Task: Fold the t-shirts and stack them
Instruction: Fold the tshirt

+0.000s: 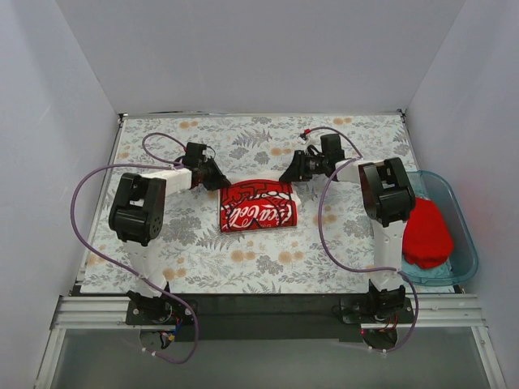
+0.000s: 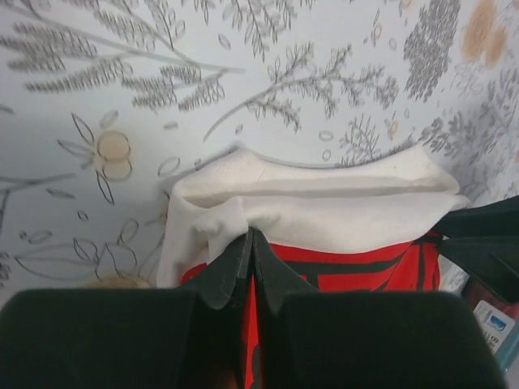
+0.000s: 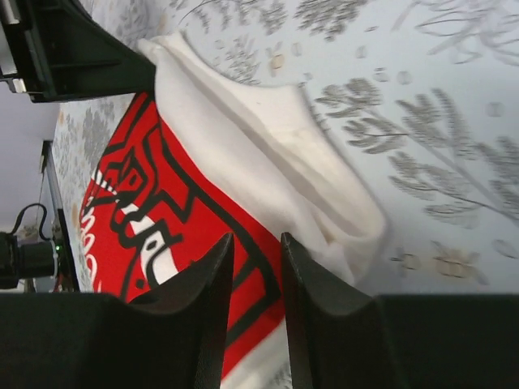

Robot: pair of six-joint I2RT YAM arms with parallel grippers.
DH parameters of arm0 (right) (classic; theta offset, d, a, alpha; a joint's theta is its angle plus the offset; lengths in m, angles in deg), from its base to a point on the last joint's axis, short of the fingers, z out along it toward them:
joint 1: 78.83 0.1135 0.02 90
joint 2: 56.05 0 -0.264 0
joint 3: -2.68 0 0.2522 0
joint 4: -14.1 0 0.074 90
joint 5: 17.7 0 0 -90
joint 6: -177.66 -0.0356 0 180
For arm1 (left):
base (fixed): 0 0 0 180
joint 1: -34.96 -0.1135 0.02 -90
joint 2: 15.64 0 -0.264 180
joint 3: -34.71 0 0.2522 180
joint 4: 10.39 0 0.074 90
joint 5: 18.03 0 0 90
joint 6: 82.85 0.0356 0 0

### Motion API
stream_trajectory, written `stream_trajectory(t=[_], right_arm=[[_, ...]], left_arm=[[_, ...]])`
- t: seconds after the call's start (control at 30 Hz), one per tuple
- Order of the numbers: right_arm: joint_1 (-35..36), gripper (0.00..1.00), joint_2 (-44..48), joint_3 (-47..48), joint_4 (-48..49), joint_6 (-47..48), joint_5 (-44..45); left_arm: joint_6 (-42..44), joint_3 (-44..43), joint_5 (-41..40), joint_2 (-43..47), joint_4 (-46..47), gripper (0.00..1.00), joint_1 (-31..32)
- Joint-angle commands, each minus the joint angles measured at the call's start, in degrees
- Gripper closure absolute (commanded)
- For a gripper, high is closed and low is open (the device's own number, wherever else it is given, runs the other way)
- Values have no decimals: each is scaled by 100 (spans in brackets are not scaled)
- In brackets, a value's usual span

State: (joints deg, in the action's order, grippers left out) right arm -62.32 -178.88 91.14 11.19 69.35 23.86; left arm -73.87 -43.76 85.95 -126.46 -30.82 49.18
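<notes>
Left claw pinched shut on folded red t-shirt, right claw part open above it

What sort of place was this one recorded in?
Likely a lab test booth: plain white walls box in a flower-patterned table, two robot arms are bolted to a metal rail, and a t-shirt lies between them.
</notes>
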Motion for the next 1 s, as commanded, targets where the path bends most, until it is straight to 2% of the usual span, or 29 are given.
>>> stream_trajectory(t=[0.0, 0.1, 0.2, 0.23, 0.37, 0.47, 0.6, 0.7, 0.83, 0.97], right_arm=[[-341, 64, -206, 352, 741, -497, -113], [-491, 63, -242, 431, 909, -726, 63], [-544, 63, -198, 511, 936, -902, -15], [-535, 63, -76, 476, 962, -990, -68], [-509, 62, 556, -85, 1129, -1254, -235], [-404, 60, 1137, -657, 1410, -1622, -436], [87, 58, 1708, -1272, 1788, -1966, -570], [378, 57, 1710, -1633, 2086, -2150, -508], [388, 55, 1429, -2090, 2781, -2476, -262], [117, 55, 867, -2240, 2940, -2388, -200]], left_arm=[[50, -182, -299, -237, 44, 99, -217], [156, -209, -422, -282, 35, 95, -262], [209, -296, -326, -160, -35, 84, -279], [209, -306, -282, -89, -35, 77, -279], [226, -279, -158, 578, -114, 59, -253], [244, -148, -211, 1272, -237, 52, -148], [156, 317, -194, 2037, -334, 53, 107], [-125, 906, -44, 2355, -247, 61, 318], [-318, 1600, -1, 2119, 131, 66, 529], [-607, 1952, -132, 1574, 201, 73, 460]])
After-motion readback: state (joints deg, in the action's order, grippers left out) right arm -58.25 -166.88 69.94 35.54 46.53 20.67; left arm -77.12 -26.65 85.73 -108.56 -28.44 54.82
